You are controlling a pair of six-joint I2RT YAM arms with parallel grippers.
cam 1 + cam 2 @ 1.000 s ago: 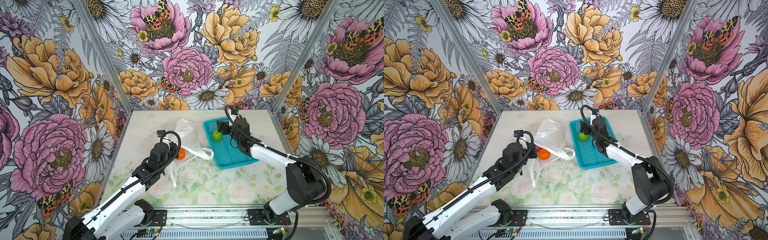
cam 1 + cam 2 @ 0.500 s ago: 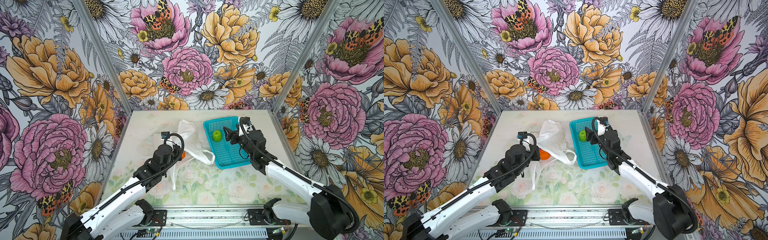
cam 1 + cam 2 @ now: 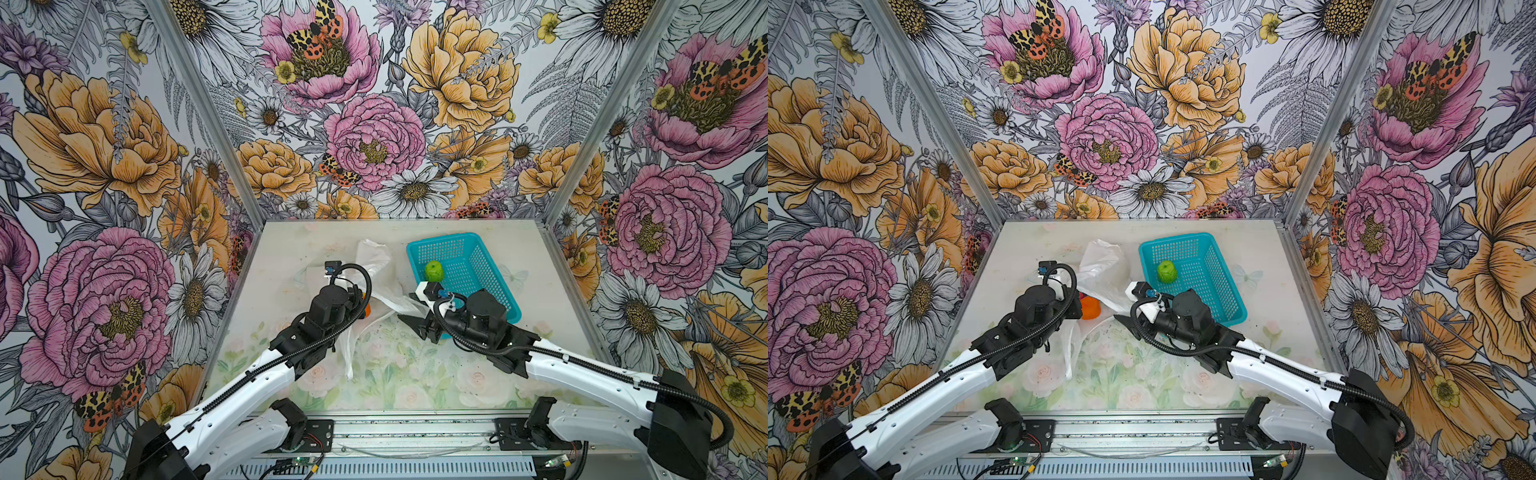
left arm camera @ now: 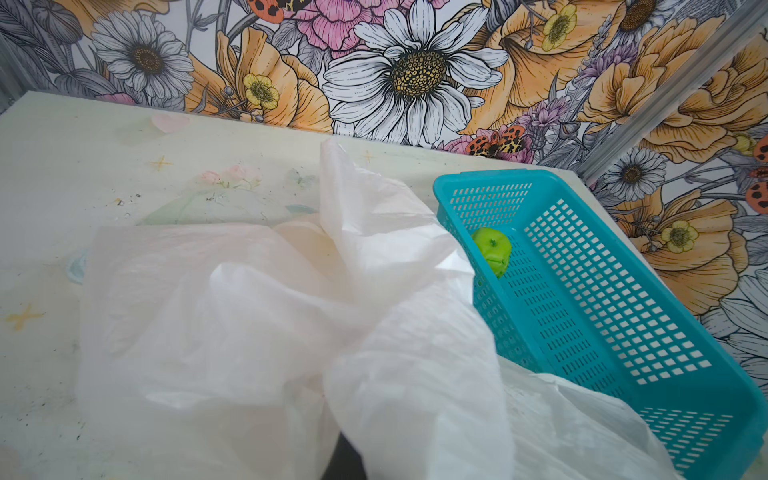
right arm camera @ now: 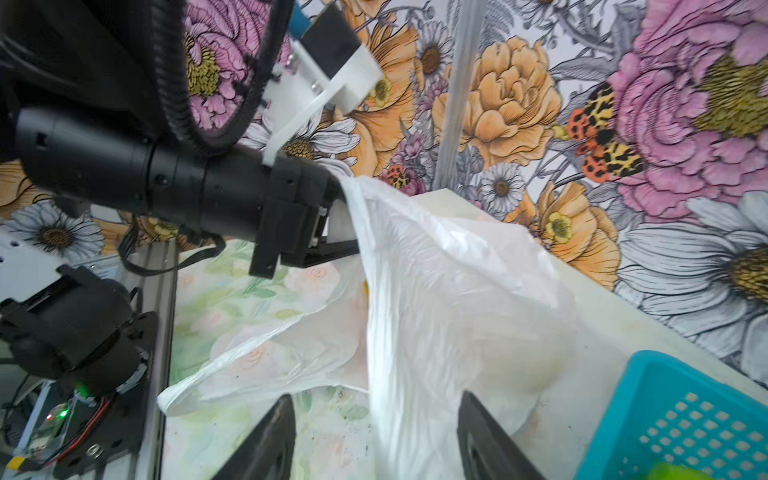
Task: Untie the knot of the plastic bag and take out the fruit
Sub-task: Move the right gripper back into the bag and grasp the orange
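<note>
Floral tabletop (image 3: 457,374) holds plastic bag (image 5: 436,291), pinched in left tool (image 5: 332,232).

Pale floral-print table (image 3: 415,374): white plastic bag (image 3: 374,259) centre-left, teal basket (image 3: 442,238) just beside, right.

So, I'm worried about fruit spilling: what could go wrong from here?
1. The left gripper pinches only a thin edge of the plastic bag; the film may slip or tear, and the mouth would collapse.
2. The right gripper, jaws apart, straddles a bag fold; closing might catch plastic instead of fruit.
3. The orange fruit lies at the bag's opening and could roll out.
</note>
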